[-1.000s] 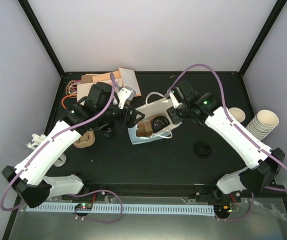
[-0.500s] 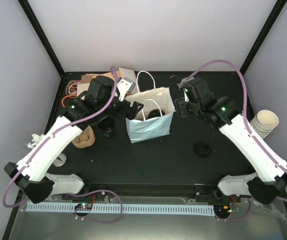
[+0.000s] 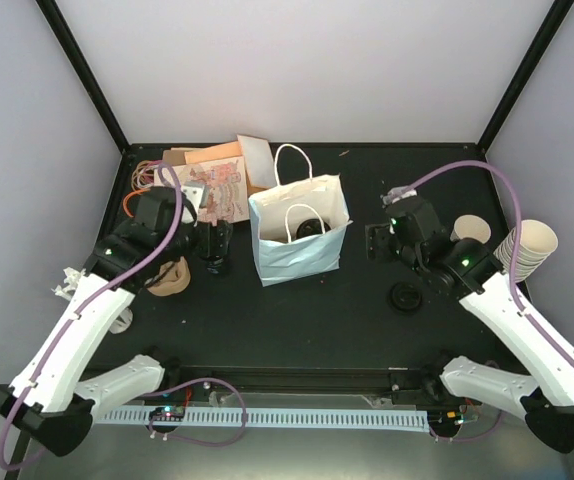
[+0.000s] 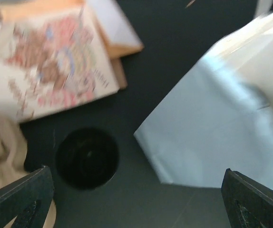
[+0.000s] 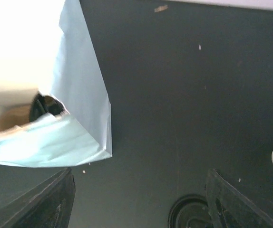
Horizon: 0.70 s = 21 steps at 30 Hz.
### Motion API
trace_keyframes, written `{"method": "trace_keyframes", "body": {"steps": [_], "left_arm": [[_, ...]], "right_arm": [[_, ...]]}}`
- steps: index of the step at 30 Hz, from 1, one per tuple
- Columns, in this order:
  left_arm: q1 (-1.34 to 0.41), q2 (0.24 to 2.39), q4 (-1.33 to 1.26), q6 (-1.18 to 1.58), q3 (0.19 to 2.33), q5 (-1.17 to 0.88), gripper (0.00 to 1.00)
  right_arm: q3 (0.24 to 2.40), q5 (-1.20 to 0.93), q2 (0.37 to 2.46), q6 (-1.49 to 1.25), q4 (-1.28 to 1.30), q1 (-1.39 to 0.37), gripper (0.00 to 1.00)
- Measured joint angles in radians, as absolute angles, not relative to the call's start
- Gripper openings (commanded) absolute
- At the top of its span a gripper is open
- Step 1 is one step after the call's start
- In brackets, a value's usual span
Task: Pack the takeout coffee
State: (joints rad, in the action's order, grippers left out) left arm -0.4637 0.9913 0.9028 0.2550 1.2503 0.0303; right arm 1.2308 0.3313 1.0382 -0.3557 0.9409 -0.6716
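Pulp carrier (image 3: 170, 277), brown, bumpy, far left. Left gripper (image 4: 135, 178) wide, empty, over round black lid (image 4: 86, 158). Smooth light blue paper bag (image 3: 297, 255) upright, middle. Takeout coffee (image 3: 309, 228) inside bag, black lid showing. Right gripper (image 5: 140, 176) wide, empty. Cream cup stack (image 3: 529, 245) far right.

no legible text; print on printed sheet (image 4: 55, 61) blurred
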Motion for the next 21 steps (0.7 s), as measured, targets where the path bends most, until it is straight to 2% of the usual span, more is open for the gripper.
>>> {"method": "trace_keyframes", "body": {"steps": [6, 14, 16, 21], "left_arm": [[-0.402, 0.976, 0.928, 0.348, 1.034, 0.065, 0.99], [-0.398, 0.916, 0.890, 0.373, 0.912, 0.100, 0.98], [-0.398, 0.920, 0.865, 0.360, 0.892, 0.099, 0.91], [-0.398, 1.002, 0.808, 0.330, 0.883, 0.076, 0.62]], "right_arm": [[1.012, 0.310, 0.968, -0.456, 0.857, -0.672, 0.79], [0.764, 0.241, 0.841, -0.533, 0.707, -0.672, 0.79], [0.738, 0.221, 0.838, -0.539, 0.678, -0.672, 0.79], [0.708, 0.184, 0.854, -0.541, 0.629, -0.672, 0.79]]}}
